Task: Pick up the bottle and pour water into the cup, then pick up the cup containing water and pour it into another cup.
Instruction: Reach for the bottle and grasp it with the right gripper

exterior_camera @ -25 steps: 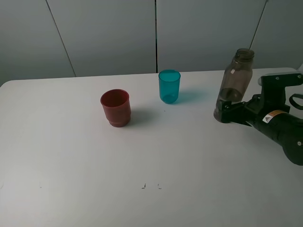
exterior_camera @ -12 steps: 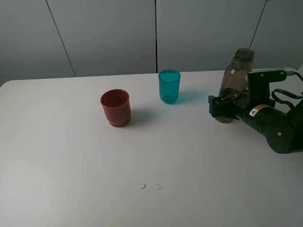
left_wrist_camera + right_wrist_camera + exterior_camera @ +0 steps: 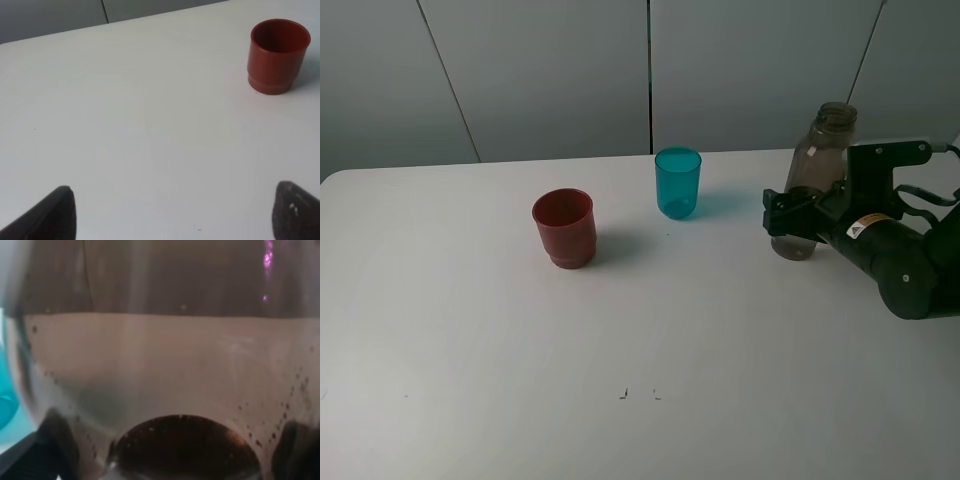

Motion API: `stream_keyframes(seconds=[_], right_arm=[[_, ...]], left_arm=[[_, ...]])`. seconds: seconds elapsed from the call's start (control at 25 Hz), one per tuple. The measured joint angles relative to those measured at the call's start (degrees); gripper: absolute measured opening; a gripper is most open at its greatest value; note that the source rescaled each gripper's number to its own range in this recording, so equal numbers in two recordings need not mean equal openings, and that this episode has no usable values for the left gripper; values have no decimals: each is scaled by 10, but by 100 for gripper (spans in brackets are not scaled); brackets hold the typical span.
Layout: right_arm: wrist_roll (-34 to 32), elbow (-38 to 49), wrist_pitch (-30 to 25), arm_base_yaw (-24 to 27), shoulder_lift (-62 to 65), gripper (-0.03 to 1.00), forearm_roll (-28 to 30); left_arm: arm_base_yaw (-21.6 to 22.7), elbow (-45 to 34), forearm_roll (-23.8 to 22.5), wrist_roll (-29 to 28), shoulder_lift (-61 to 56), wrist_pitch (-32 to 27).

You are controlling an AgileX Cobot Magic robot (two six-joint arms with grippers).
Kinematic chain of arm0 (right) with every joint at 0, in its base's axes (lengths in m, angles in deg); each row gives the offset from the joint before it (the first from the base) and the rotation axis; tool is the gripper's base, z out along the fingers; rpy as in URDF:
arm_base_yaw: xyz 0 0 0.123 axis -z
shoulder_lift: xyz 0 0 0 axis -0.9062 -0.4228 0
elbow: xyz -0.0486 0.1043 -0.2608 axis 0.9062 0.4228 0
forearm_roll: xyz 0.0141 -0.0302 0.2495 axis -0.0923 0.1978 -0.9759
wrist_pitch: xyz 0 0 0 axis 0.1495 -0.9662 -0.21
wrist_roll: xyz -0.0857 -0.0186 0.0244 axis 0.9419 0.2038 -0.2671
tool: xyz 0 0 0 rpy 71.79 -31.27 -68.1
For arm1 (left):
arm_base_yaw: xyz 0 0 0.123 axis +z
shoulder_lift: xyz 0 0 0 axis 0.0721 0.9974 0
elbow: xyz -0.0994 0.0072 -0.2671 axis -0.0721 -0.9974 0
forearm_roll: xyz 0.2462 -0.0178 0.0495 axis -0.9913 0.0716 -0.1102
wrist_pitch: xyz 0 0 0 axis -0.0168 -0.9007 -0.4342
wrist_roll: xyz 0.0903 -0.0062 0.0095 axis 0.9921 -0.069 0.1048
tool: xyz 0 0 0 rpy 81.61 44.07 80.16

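Robot lab or data-collection bench, not a home or shop. Cues:
- Plain white table (image 3: pixel 470 400) fills most of the high view, matte and uniform.
- Backdrop is flat grey wall panels (image 3: pixel 550 70) split by thin dark seams. It looks like a partition or enclosure.
- A black robot arm (image 3: pixel 900 265) with an orange-and-white warning sticker (image 3: pixel 862 227) reaches in from the right of the table.
- Props are three simple plastic items set apart from each other: a dark red cup (image 3: pixel 564 227), a teal tumbler (image 3: pixel 678 183) and a smoky grey-brown bottle (image 3: pixel 817 170).
- Two small dark tick marks (image 3: pixel 623 393) sit on the tabletop near the front.
- Lighting is even and the shadows are soft.
- The left wrist view shows the same white surface and grey panelling.
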Motion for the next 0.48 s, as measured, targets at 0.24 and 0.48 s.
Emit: stream_keyframes(seconds=[0.24, 0.48], right_arm=[[1, -6, 13, 0, -20, 100, -5], [1, -6, 34, 0, -31, 100, -11]], left_arm=[[0, 0, 0, 0, 0, 0], [0, 0, 0, 0, 0, 0]])
